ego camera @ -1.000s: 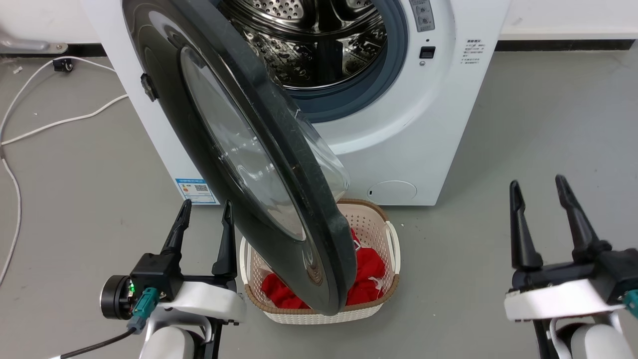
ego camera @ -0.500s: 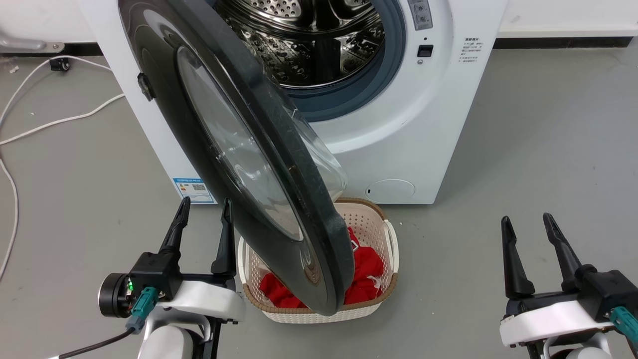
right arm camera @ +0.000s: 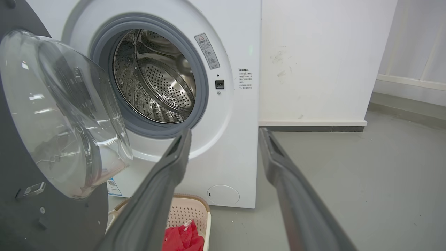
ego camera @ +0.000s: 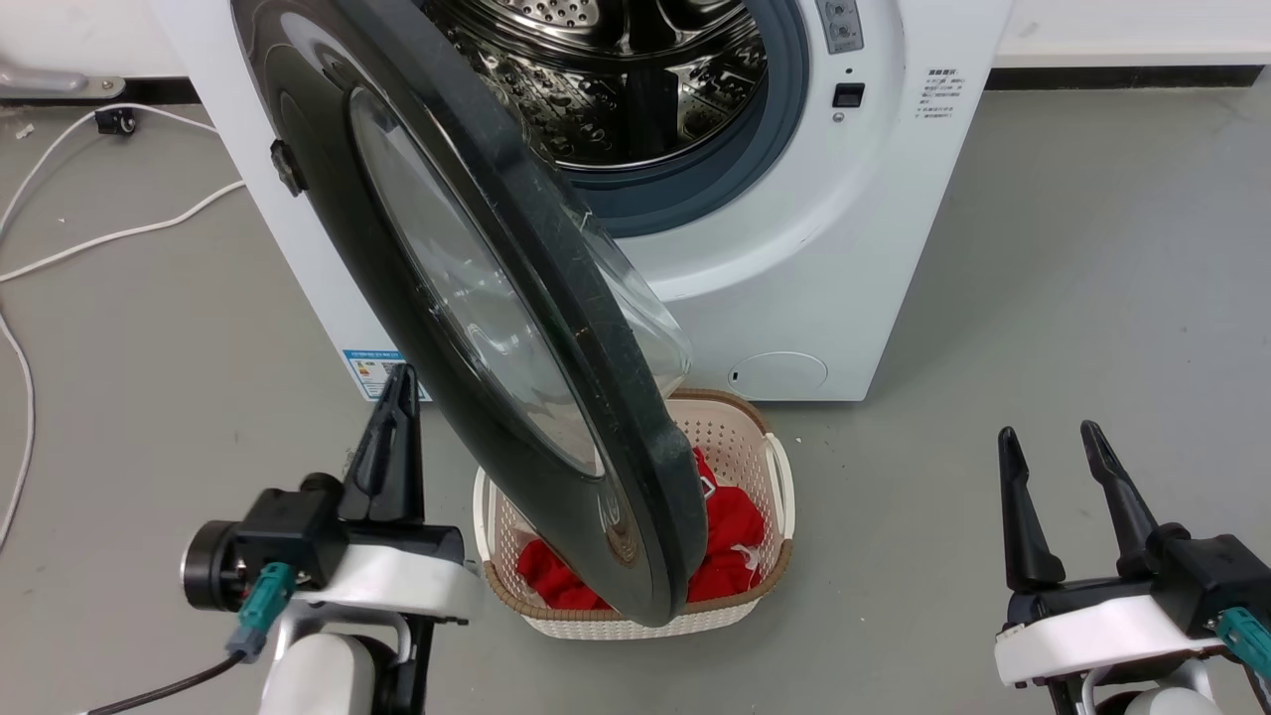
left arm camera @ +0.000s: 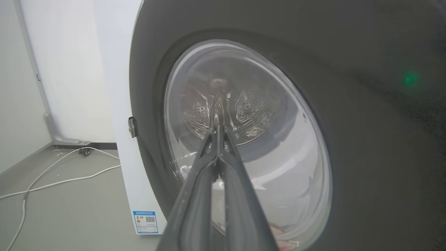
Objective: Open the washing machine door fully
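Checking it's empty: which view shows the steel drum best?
Right wrist view: the steel drum shows nearly whole through its mouth. Head view crops it, partly behind the washing machine door; left wrist view sees it through glass.

Right in front of me there's a white basket [ego camera: 740, 402] on the grey floor [ego camera: 1092, 248], red clothes [ego camera: 735, 526] piled in it, parked just below the washer [ego camera: 894, 199]. Steel drum [ego camera: 635, 89], blue-grey ring [ego camera: 695, 189] around it. Small round flap [ego camera: 782, 370] low down, a sticker [ego camera: 372, 369] near the bottom corner, and a white cable [ego camera: 109, 238] snaking off to my left.
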